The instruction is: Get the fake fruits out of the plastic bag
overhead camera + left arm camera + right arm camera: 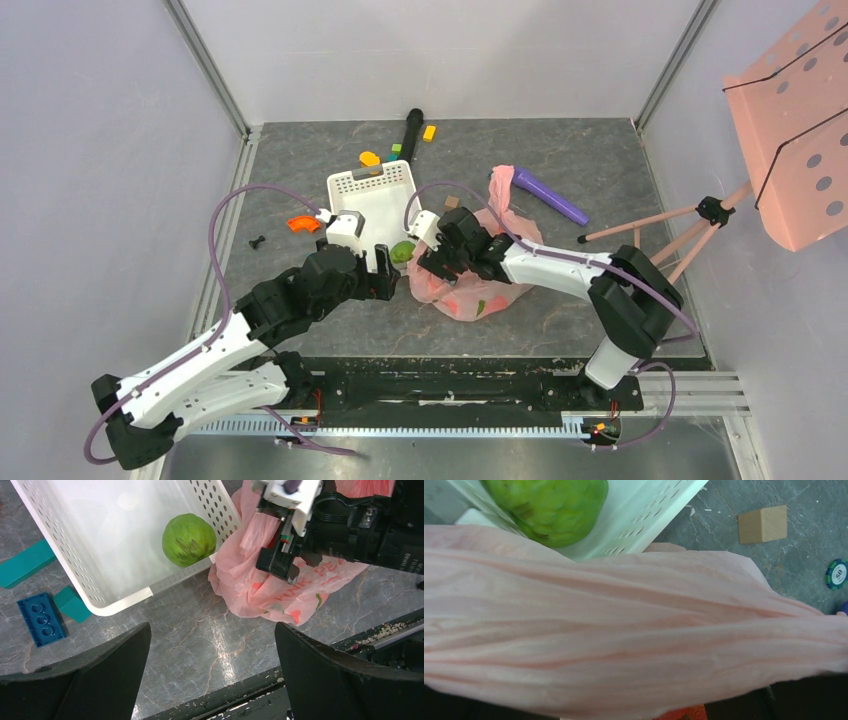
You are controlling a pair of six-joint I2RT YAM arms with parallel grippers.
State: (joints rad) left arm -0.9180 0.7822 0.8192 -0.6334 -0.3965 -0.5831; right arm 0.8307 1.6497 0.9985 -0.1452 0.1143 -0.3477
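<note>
- Thin crinkly plastic bag (260,592) was translucent pink with red-orange print.
- Round toy fruit (189,539) was green.
- Perforated plastic basket (125,600) was white.
- Tabletop (200,645) was grey, pale-veined.

Two arms stand on the long black metal mounting rail (450,385); the left arm (200,365), at the rail's left end, has glossy white shell links dotted with small dark screw holes, and bulky matte black joint housings; the right arm (555,268), at the rail's right end, matches it; a thin lilac cable (225,205) loops along each; the left gripper (212,672) has broad matte black fingers (100,680); the right gripper (428,262) carries a white block and faint white lettering.
</note>
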